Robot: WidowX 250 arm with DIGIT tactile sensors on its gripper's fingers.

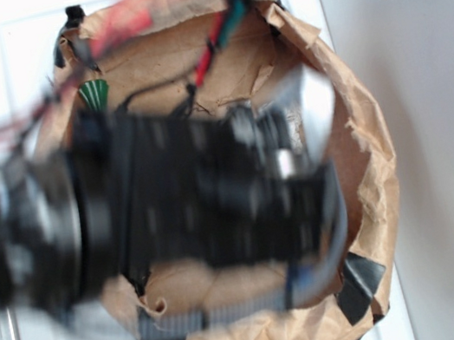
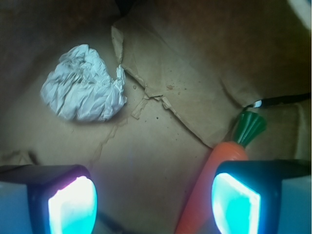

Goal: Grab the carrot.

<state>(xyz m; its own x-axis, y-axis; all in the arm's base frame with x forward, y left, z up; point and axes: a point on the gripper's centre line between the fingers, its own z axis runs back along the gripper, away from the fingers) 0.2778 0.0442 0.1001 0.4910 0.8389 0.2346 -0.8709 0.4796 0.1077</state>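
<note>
In the wrist view the orange carrot (image 2: 207, 187) lies on brown paper, its green top (image 2: 250, 127) pointing up-right. My gripper (image 2: 153, 202) is open, its glowing pads (image 2: 73, 207) far apart. The carrot's body runs just inside the right pad (image 2: 234, 204) and partly under it; bare paper fills the rest of the gap. In the exterior view the blurred black arm (image 1: 204, 191) covers the middle of the paper-lined bowl (image 1: 364, 146), and only the carrot's green top (image 1: 95, 94) peeks out at the upper left.
A crumpled white paper ball (image 2: 83, 90) rests up-left of the gripper in the wrist view. Torn, creased brown paper (image 2: 165, 97) lines the floor. A black cable (image 2: 285, 100) runs at the right. Pieces of black tape hold the paper rim.
</note>
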